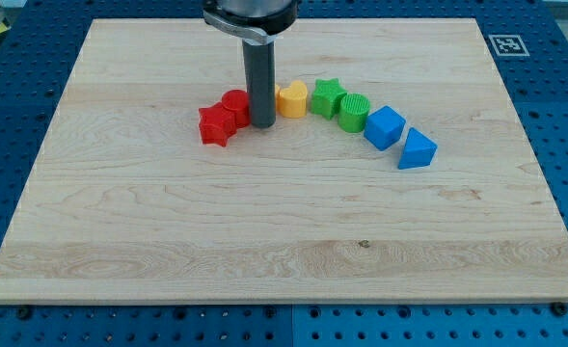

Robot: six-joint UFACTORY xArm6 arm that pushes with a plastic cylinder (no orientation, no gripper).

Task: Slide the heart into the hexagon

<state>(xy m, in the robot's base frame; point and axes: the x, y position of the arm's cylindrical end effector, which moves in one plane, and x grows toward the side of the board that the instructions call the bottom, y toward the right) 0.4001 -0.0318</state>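
A yellow heart (pixel 291 98) lies just above the board's middle. My tip (pixel 262 126) rests on the board just left of the heart, between it and two red blocks. A red star (pixel 217 125) sits left of the tip. A red block (pixel 235 103) with a rounded or many-sided top touches the star's upper right; the rod hides its right edge, so I cannot tell its exact shape. The tip stands close against this red block, and a narrow gap separates the rod from the heart.
Right of the heart, a curved row runs down to the view's right: a green star (pixel 328 96), a green round block (pixel 354 112), a blue cube-like block (pixel 385 126) and a blue triangle (pixel 417 149). The wooden board (pixel 284 241) lies on a blue perforated table.
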